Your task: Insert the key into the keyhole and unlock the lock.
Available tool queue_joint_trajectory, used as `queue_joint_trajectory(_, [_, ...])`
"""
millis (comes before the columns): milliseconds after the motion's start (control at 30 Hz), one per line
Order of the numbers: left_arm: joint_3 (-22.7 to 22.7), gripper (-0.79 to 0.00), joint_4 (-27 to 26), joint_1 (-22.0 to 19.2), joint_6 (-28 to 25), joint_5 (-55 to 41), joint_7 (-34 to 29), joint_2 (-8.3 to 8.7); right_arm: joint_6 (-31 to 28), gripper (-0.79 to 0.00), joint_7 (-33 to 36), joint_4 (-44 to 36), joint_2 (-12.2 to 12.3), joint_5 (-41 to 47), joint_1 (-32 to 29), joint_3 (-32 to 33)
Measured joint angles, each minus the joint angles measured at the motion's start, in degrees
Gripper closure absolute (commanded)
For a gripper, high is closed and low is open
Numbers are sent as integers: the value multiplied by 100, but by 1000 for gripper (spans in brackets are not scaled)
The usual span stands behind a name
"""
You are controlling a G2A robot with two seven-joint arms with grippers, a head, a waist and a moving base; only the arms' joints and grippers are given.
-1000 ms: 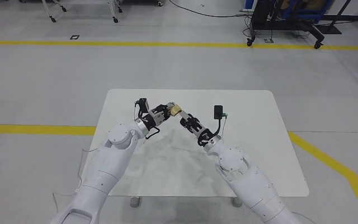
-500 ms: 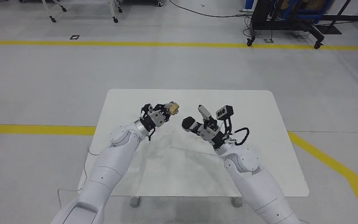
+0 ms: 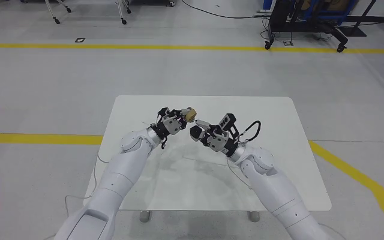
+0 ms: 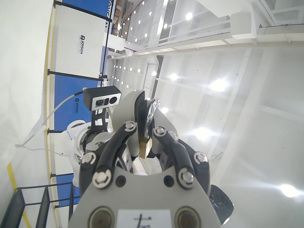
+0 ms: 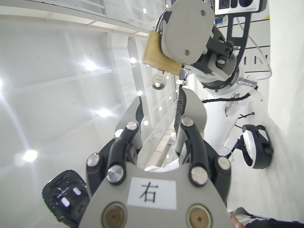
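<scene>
Right wrist view: brass lock [image 5: 159, 55], silver key [image 5: 158, 81] inserted.

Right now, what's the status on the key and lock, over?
Left gripper shut on lock. Key seated in it, head protruding. Right gripper open, just short of the key, not touching. Nothing in the way.

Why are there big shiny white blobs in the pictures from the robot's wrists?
Right wrist view: the camera looks up past the lock at ceiling lamps, which flare into bright blobs with streaks. Left wrist view: the same kind of lamps glare behind the lock's shackle, and straight beams look bent towards the edges. Top view: it looks down at the table, which is evenly lit.
</scene>
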Motion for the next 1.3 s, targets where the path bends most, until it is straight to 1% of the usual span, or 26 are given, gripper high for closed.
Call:
queue_joint_trajectory(167, [-3,0,152,-49,-38,-58,-136,-29,61,-259,145,103,-15,80,57,-15])
queue_joint_trajectory(467, [13,0,257,-86,-44,-35,-362,-62,152,-249,112,144,-57,76,144,-120])
queue_joint_trajectory(767, [-18,0,281,-86,-14,-41,-484,-79,113,-139,37,300,-105,173,222,-160])
queue_joint_trajectory(833, [-26,0,278,-85,-12,-33,-498,-81,109,-86,33,329,-112,194,235,-156])
queue_joint_trajectory(900, [-31,0,277,-85,-2,-26,-509,-83,104,0,37,351,-117,208,243,-146])
queue_joint_trajectory(1300, [-32,0,267,-75,7,33,-506,-111,144,0,47,513,-164,436,299,-115])
